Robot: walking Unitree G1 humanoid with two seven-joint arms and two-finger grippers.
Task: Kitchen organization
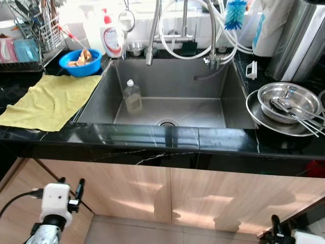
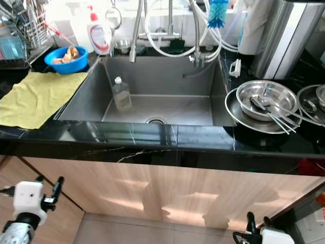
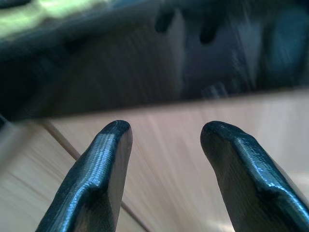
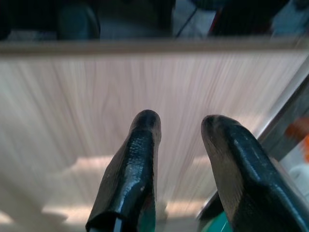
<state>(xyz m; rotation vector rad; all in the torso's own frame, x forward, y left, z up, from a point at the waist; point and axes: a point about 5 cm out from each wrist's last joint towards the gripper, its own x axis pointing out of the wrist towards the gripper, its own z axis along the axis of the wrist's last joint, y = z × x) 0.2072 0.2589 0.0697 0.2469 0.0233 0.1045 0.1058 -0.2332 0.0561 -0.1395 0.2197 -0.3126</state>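
A steel sink (image 1: 167,86) is set into a black marble bench (image 1: 152,137), with one clear plastic bottle (image 1: 133,96) standing upright inside the basin near its left wall, and one round drain (image 1: 167,122) at the front of the floor. Behind the basin rise two chrome tap necks (image 1: 154,35) looped by white hoses, and one blue bottle brush (image 1: 235,14) hangs to their right. On the bench to the left lies one yellow cloth (image 1: 48,99), spread flat, and behind it sits one blue bowl (image 1: 80,62) holding pale brown scraps; one white dish-soap bottle (image 1: 112,36) with a red cap stands just beside the bowl, and a wire drying rack (image 1: 30,35) fills the far left corner. To the right of the sink one steel bowl (image 1: 287,101) rests inside one wide steel plate (image 1: 254,109), with a few steel utensils (image 1: 297,114) lying across them; their number cannot be told exactly. Below the bench run two light wood cabinet doors (image 1: 203,198). The left gripper (image 3: 164,140) hangs low before the left door, its jaws spread apart and holding nothing; the right gripper (image 4: 178,125) hangs low before the right door, its jaws likewise parted and empty
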